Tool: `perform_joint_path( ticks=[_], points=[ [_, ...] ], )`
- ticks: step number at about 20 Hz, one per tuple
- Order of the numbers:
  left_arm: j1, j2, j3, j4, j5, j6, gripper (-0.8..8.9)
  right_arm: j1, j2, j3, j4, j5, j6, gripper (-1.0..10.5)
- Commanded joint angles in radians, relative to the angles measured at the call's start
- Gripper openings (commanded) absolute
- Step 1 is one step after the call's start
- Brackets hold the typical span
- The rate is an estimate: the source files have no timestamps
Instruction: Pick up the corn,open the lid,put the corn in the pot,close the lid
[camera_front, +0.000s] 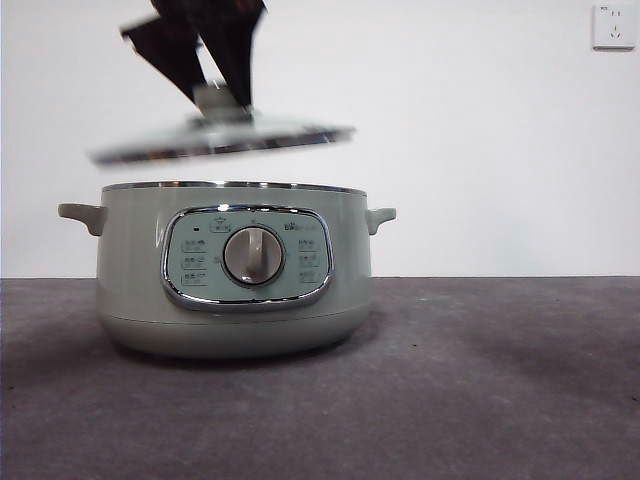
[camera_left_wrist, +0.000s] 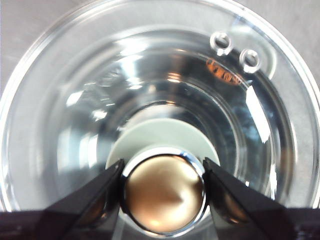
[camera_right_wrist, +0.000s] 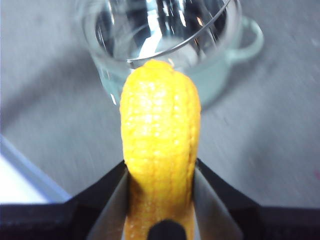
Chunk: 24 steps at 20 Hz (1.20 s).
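Lid-opening step in hand: left gripper (camera_left_wrist: 162, 187) clamped on the knob of the lid (camera_front: 222, 140), tilted and clear just above the pot (camera_front: 232, 270) rim. Right gripper (camera_right_wrist: 160, 197) clenched on the corn (camera_right_wrist: 159, 150) (1 cob, tapered end forward), held off to the side of the pot. Next, likely: lid swung further off the pot, then corn lowered through the opening.

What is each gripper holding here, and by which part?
Left gripper clamps the lid by its knob. Right gripper grips the corn across its sides.
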Motion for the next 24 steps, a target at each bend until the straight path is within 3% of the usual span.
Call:
perform_joint_path(
  ticks=[1,5,11,19,24],
  points=[
    [0.031,-0.056,0.003,-0.006,-0.045,0.012,-0.12,-0.005,0.074,0.007,0.094,-0.004,0.04,-0.1],
    [0.115,-0.14,0.003,-0.055,-0.075,0.027,-0.12,-0.066,0.257,0.095,0.14,-0.114,0.04,-0.1],
    [0.301,-0.228,0.003,-0.093,-0.075,0.031,-0.12,-0.177,0.591,0.388,0.122,-0.303,0.04,-0.1],
    [0.455,-0.248,0.003,-0.127,-0.065,0.039,-0.12,-0.189,1.024,0.803,0.064,-0.313,0.012,-0.1],
    [0.461,-0.248,0.003,-0.131,-0.031,0.045,-0.12,-0.188,1.161,0.864,0.064,-0.29,0.006,-0.1]
  ],
)
